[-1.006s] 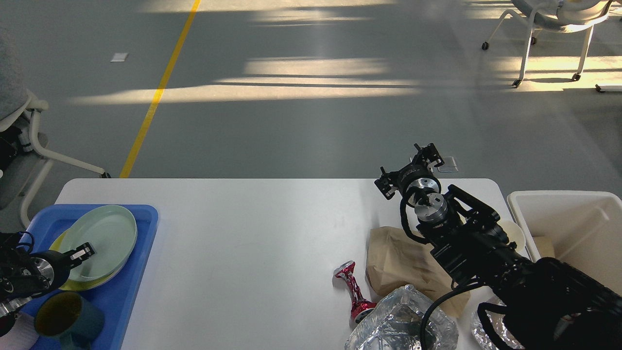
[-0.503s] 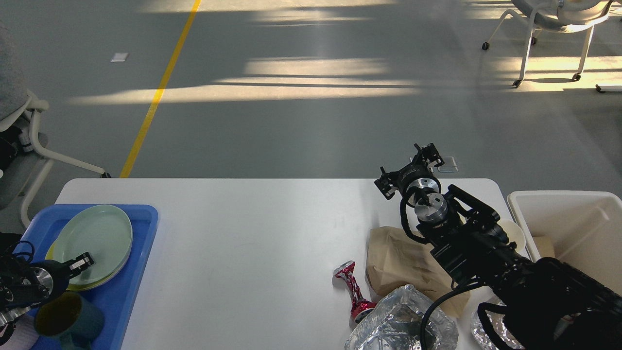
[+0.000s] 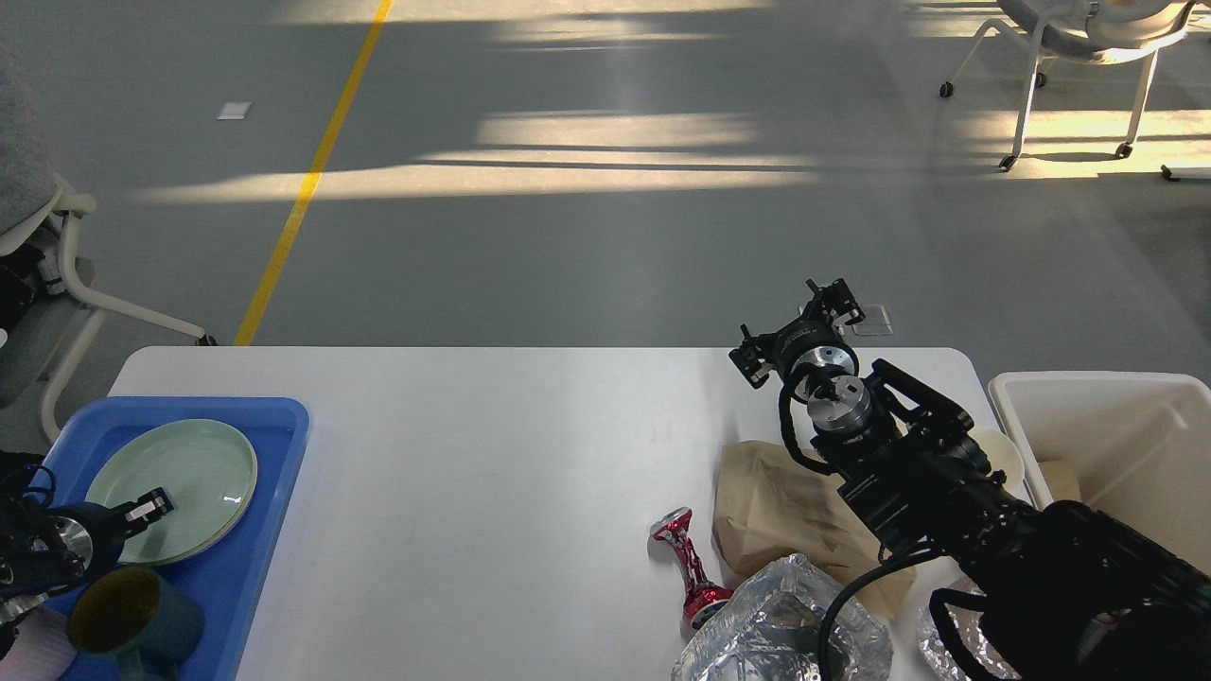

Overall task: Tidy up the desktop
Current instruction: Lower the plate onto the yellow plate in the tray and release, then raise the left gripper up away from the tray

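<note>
The white desktop [image 3: 492, 445] fills the lower half of the head view. At its left end a blue tray [image 3: 279, 454] holds a pale green plate [image 3: 189, 473], which lies flat on a stack. My left gripper [image 3: 142, 506] is at the plate's near-left rim with one finger on top of it, and is about half open. My right gripper [image 3: 797, 331] is raised over the desktop's far right edge, with its fingers apart and nothing in it. Below my right arm lie a brown paper bag [image 3: 776, 511], a shiny red object with flared ends and crumpled foil [image 3: 776, 629].
A teal cup [image 3: 132, 619] stands on the tray's near end. A white bin [image 3: 1107, 435] stands off the desktop's right end, with a small white bowl [image 3: 1005, 452] beside it. More foil [image 3: 946, 638] lies at the near right. Chairs stand on the floor at far left and far right.
My left gripper has moved down and left, and the green plate has gone from tilted to flat, covering the yellow plate beneath. My right arm has not moved.
</note>
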Action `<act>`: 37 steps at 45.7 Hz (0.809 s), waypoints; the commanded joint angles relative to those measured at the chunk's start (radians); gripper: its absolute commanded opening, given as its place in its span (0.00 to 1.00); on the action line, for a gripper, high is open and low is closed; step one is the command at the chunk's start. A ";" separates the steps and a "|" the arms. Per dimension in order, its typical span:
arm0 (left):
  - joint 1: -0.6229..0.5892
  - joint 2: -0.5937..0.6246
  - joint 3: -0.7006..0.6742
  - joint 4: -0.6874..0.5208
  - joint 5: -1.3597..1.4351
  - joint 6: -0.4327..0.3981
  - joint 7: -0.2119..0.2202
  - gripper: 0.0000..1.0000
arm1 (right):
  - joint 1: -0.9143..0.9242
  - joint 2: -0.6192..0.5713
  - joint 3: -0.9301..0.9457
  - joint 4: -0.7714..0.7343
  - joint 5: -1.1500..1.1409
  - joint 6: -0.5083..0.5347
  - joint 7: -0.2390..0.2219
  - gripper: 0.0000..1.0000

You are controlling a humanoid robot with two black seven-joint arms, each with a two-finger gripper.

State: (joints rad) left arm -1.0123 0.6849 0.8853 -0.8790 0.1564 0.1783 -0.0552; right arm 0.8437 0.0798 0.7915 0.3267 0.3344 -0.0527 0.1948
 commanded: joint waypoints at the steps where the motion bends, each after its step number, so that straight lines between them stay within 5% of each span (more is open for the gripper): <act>1: -0.078 0.068 0.001 -0.066 0.000 -0.026 0.003 0.55 | 0.000 0.000 0.000 0.000 -0.002 -0.001 0.000 1.00; 21: -0.284 0.174 0.050 -0.189 0.003 -0.180 0.005 0.55 | 0.000 0.000 0.000 0.000 0.000 0.001 0.000 1.00; 37: -0.353 0.055 0.116 -0.187 -0.012 -0.198 0.015 0.60 | 0.000 0.000 0.000 0.000 0.000 0.001 0.000 1.00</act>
State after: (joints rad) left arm -1.3184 0.7926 0.9458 -1.0629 0.1528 -0.0069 -0.0391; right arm 0.8437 0.0798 0.7915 0.3267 0.3344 -0.0520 0.1948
